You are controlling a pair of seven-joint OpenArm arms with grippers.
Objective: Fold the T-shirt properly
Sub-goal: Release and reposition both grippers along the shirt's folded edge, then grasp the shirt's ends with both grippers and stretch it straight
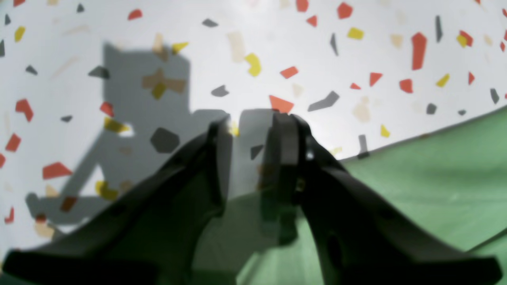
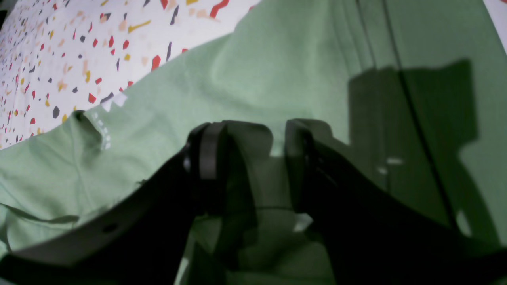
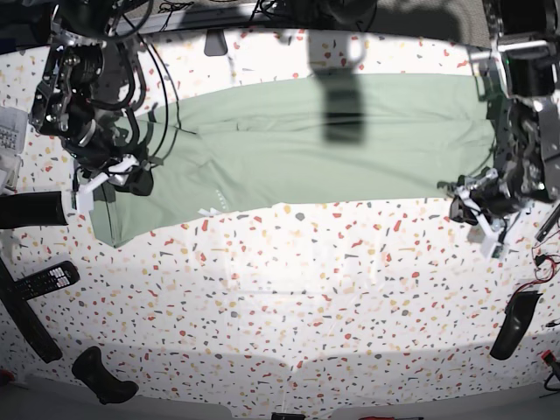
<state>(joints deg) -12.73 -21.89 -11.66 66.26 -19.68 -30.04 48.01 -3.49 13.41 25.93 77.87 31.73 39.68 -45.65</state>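
The pale green T-shirt (image 3: 306, 149) lies flat as a long band across the far half of the speckled table (image 3: 289, 289). My right gripper (image 3: 131, 179) is well above its left end. In the right wrist view the right gripper (image 2: 253, 146) stands open, with the T-shirt (image 2: 277, 59) showing in the gap and rumpled under the jaws. My left gripper (image 3: 468, 199) sits just off the shirt's near right corner. In the left wrist view the left gripper (image 1: 251, 126) is open, with table between its tips and the T-shirt (image 1: 435, 170) to its right.
A remote control (image 3: 44, 280) and a black bar (image 3: 31, 210) lie at the table's left edge. A black handle (image 3: 105, 378) is at the front left and another black object (image 3: 516, 325) at the right. Small white marks (image 2: 101, 128) sit at the shirt's near edge.
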